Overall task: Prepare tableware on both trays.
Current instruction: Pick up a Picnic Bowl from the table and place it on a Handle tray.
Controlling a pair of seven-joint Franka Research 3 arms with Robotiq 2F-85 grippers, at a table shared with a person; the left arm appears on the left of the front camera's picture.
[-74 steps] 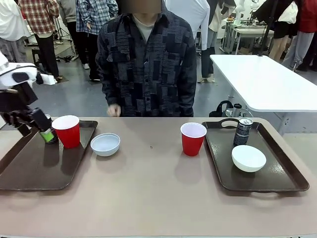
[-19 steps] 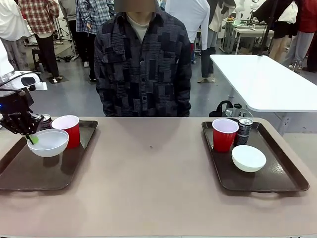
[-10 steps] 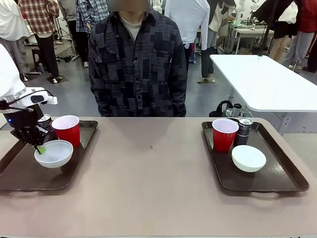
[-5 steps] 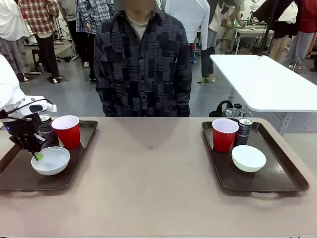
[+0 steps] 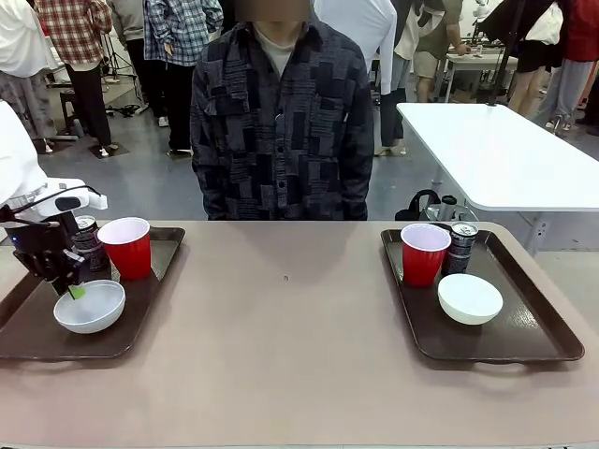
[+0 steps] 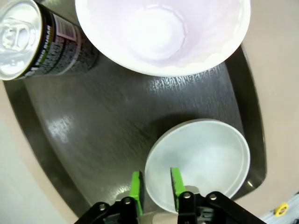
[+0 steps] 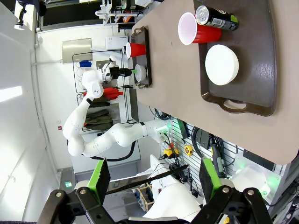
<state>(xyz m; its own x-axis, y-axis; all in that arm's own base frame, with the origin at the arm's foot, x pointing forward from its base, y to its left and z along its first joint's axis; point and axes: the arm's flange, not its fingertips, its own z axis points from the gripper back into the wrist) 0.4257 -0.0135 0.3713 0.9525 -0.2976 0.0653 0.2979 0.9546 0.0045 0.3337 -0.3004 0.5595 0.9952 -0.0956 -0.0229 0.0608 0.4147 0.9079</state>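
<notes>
While on left tray (image 5: 140,323) | bowl (image 6: 198,163) rim between left gripper (image 6: 155,184) pads | slightly parted

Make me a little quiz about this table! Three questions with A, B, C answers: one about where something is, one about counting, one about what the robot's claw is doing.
1. Where does the left white bowl sit?
A. on the left tray
B. on the bare table
C. inside a cup

2. How many red cups are on the trays?
A. one
B. two
C. four

3. How does the left gripper stand at the bowl?
A. high above, far off
B. shut flat on the can
C. its green pads either side of the bowl's rim, a gap showing

Answers:
1. A: the bowl rests on the dark tray by the drink can.
2. B: one red cup on the left tray, one on the right tray.
3. C: the left wrist view shows the rim between the parted pads.
</notes>
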